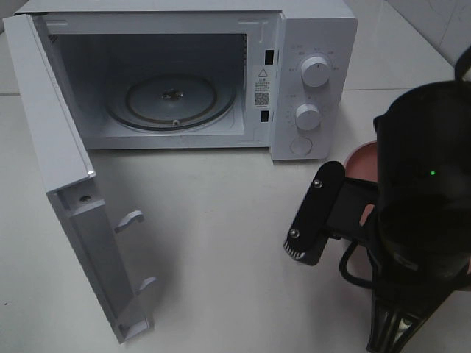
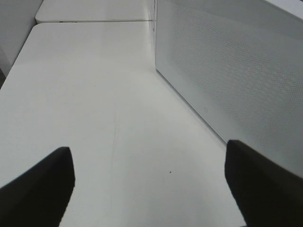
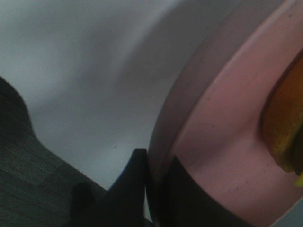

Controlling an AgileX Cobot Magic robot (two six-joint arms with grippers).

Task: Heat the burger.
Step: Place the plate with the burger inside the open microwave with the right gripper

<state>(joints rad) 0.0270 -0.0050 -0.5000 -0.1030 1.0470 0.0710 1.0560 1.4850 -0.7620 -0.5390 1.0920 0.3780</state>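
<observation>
Right jaws clamped on rim of flat round pink plate, so small yellow-orange burger sitting on it just beyond them gets carried untouched. Left jaws apart, empty, beside white microwave door, likely parked clear of the opening.

1. The right arm is showing a glossy black housing, with a small green light glowing on it.
2. Two silver screws are sitting on its black rectangular block.
3. The left gripper is showing two matte black, wedge-shaped fingers.
</observation>
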